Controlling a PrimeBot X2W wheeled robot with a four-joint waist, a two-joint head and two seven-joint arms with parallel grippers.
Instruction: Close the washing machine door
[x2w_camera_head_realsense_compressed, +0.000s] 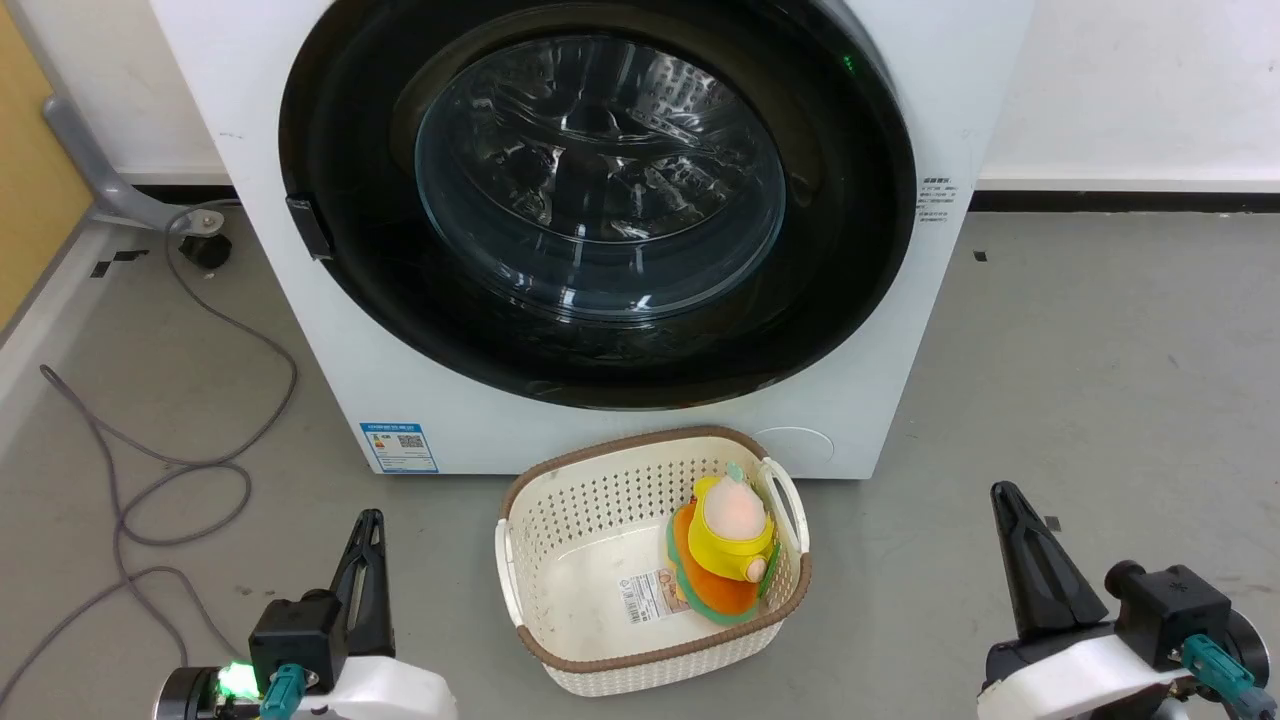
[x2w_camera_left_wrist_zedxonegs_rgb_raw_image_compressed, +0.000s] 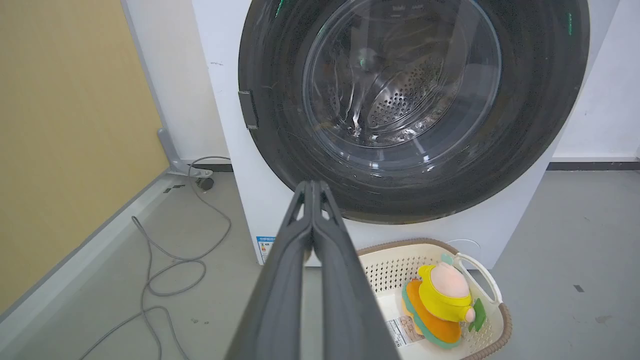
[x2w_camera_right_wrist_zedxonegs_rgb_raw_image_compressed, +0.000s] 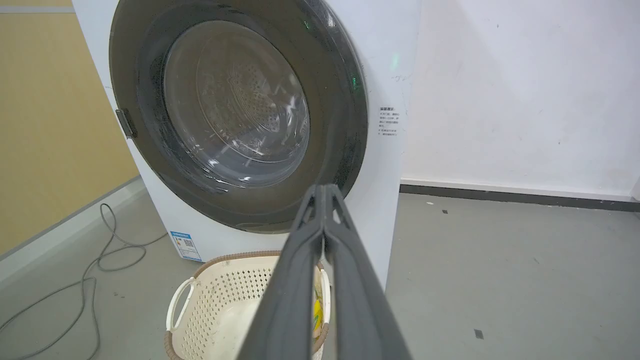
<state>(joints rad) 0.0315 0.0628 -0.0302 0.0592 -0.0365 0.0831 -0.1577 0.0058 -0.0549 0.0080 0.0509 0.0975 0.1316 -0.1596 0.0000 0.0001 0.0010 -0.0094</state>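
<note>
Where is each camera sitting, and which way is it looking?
Head view: on the robot's head, looking forward and down at the washing machine door and basket; left gripper and right gripper show at the bottom corners.
Left wrist view: on the left wrist, looking along its shut fingers at the door from the left.
Right wrist view: on the right wrist, looking along its shut fingers at the door from the right.
Shared: all three show the door, basket and grey cable.

The washing machine is cropped at top; sticker print illegible.
</note>
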